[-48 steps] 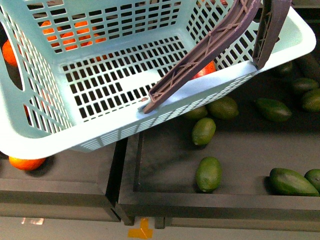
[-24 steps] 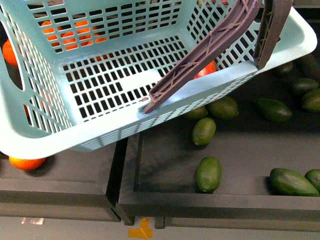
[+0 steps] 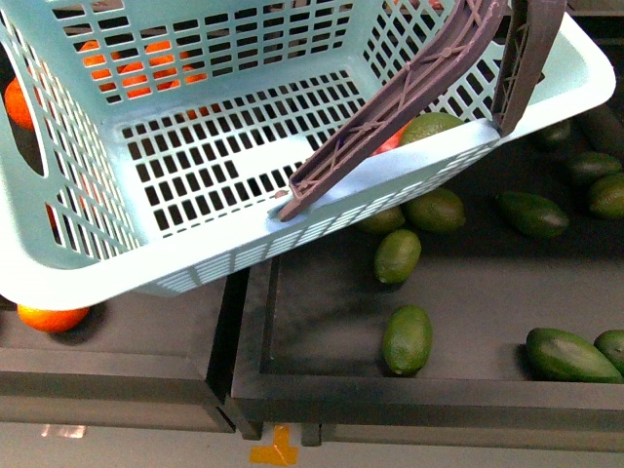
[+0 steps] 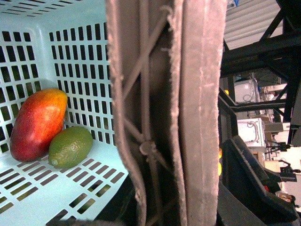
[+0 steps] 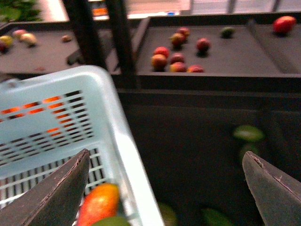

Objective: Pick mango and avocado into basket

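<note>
The mango (image 4: 37,123) and avocado (image 4: 70,147) touch in the basket (image 4: 106,157), right end: smooth, likely slippery (grip the broad middle). The right end effector (image 5: 164,155) gapes empty; left end effector: cannot tell.

Mango (image 4: 37,123), avocado (image 4: 70,147) — touching, in basket (image 4: 106,157)

No legible text, number, brand or label in any view. Basket (image 3: 58,263): plain plastic, no print showing. Yellow tape mark (image 3: 277,453) on floor below desk (image 3: 322,400) front edge: T-shaped, blank. White equipment boxes (image 4: 251,132) far back in left wrist view: any markings too small to read. Right wrist view blurred, nothing readable there.
</note>
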Robot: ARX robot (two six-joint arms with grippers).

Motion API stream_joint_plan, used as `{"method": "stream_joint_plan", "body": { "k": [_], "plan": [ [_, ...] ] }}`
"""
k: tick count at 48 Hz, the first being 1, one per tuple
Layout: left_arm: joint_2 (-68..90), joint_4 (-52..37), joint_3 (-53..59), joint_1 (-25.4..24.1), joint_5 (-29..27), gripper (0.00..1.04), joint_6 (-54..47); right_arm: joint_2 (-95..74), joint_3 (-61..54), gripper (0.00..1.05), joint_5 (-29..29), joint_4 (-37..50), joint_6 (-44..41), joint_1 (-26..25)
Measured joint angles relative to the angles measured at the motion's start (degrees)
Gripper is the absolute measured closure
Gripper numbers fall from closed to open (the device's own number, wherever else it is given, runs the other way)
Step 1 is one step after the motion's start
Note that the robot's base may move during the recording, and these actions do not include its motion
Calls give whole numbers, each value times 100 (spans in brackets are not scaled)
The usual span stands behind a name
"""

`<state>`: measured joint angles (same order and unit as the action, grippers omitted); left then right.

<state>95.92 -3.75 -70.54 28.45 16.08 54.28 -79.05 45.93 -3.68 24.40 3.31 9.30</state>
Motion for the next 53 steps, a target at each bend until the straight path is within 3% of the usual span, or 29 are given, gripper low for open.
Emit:
{"method": "stream_joint_plan", "body": {
  "k": [3, 9, 13, 24, 27, 53],
  "plan": [
    [0, 0, 0, 0, -2, 88, 0, 90, -173, 9, -269, 70, 35, -201],
    [0, 0, 0, 7, 2, 88, -2, 225, -1062, 30, -238, 1567, -177, -310],
    [0, 0, 0, 7, 15, 88, 20, 492, -1526, 42, -160, 1853, -221, -350],
    [0, 0, 0, 4, -11, 88, 2, 1438, -2802, 90, 2, 2151, -295, -568],
    [0, 0, 0, 4, 4, 88, 4, 1681, -3047, 102, 326, 2155, -299, -769],
    [0, 0, 0, -2, -9, 88, 2, 3709, -4205, 103, 354, 1294, -313, -916]
  ]
}}
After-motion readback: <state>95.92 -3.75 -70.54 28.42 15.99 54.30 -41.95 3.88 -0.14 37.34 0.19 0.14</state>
